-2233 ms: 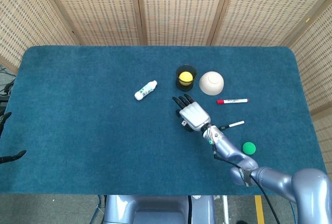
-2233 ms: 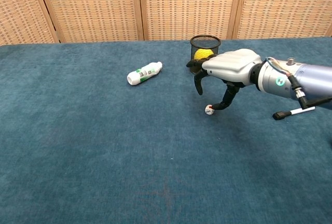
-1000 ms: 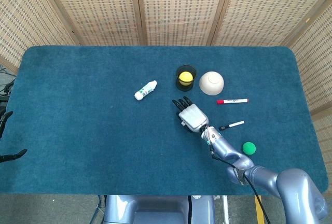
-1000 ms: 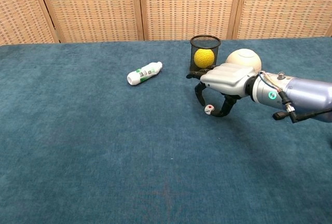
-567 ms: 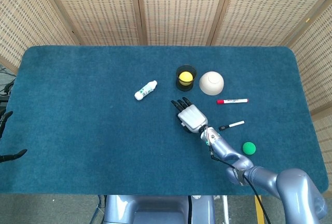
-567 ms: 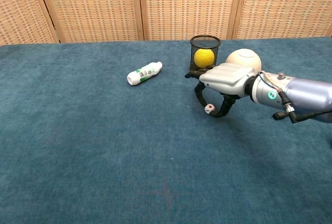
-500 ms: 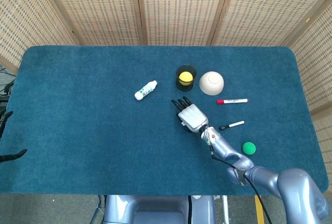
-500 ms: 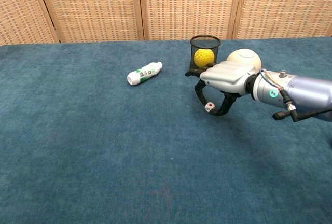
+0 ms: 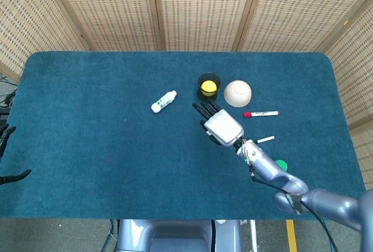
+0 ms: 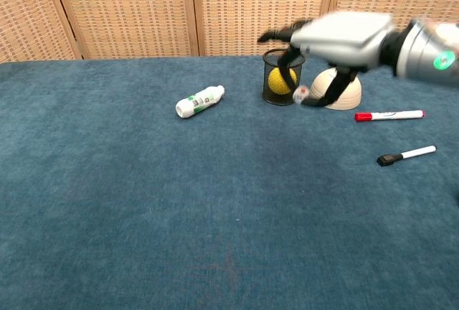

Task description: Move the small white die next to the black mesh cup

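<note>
Die [image 10: 300, 94], white with red pips, sits pinched in your right hand [image 10: 337, 37], at 6 o'clock of the mesh cup [image 10: 282, 77] holding a yellow ball [image 10: 280, 80].

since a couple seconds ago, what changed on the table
The right hand closed on the die, which lay on the cloth, and lifted it up and back toward the black mesh cup. The bottle, bowl, both markers and green ball stayed put.
</note>
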Controlling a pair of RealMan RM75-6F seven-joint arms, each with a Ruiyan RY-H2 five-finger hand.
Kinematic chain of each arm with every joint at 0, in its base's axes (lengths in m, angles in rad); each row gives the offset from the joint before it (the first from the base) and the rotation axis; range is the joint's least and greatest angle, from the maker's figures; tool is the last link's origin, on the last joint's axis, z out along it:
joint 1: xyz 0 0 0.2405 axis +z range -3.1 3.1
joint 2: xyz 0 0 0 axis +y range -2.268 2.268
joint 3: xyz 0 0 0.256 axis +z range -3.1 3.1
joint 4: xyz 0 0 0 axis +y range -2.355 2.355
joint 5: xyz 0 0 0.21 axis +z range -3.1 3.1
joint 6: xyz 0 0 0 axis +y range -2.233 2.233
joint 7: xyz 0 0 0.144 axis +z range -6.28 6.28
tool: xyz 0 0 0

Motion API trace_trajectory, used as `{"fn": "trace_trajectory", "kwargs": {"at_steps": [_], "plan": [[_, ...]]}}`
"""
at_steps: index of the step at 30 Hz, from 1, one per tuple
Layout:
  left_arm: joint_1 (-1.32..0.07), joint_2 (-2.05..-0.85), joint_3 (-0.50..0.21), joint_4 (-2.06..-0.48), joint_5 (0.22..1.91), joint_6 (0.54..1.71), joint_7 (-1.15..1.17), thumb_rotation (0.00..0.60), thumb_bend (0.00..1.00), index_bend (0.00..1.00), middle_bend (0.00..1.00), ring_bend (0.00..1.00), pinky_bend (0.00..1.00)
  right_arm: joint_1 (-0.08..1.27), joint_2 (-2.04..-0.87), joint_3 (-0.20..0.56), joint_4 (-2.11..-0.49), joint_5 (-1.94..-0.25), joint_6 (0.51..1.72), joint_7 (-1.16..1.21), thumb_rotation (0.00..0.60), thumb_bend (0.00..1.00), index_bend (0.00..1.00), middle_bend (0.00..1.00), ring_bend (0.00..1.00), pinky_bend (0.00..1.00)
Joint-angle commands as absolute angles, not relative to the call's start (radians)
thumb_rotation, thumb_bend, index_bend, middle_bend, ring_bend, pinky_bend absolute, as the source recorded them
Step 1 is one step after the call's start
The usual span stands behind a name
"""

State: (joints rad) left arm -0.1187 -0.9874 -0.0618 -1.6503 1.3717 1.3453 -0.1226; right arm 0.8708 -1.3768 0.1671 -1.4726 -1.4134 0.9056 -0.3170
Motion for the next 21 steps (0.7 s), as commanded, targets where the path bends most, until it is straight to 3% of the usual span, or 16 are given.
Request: {"fn": "trace_trajectory", "kwargs": {"at_steps": [1, 7, 11, 12, 21], "plan": [[-0.109, -0.984, -0.055, -1.655, 1.391, 1.365, -0.13, 0.6, 0.0, 0.0, 0.0, 0.0, 0.0, 0.845, -1.207, 0.22, -1.669, -1.341, 0.947, -0.457, 0.6, 0.4, 0.54, 0.02, 0.0, 0.0], [-0.104, -0.984, -0.046, -1.656, 1.412, 1.376, -0.128, 0.6, 0.0, 0.0, 0.0, 0.0, 0.0, 0.849, -1.178, 0.244, -1.725, -1.239, 0.943, -0.514, 0.6, 0.39, 0.52, 0.02, 0.0, 0.0], [-0.104, -0.984, -0.046, -1.654, 1.411, 1.375, -0.132, 0.6, 0.0, 0.0, 0.0, 0.0, 0.0, 0.856, -1.187, 0.245, -1.728, -1.206, 0.934, -0.519, 0.6, 0.28, 0.14, 0.01, 0.0, 0.0], [-0.104, -0.984, -0.046, -1.652, 1.41, 1.373, -0.132, 0.6, 0.0, 0.0, 0.0, 0.0, 0.0, 0.857, -1.189, 0.246, -1.729, -1.194, 0.932, -0.519, 0.6, 0.26, 0.09, 0.0, 0.0, 0.0], [-0.108, -0.98, -0.05, -1.645, 1.399, 1.362, -0.148, 0.6, 0.0, 0.0, 0.0, 0.0, 0.0, 0.848, -1.191, 0.243, -1.738, -1.172, 0.968, -0.515, 0.6, 0.26, 0.08, 0.0, 0.0, 0.0]]}}
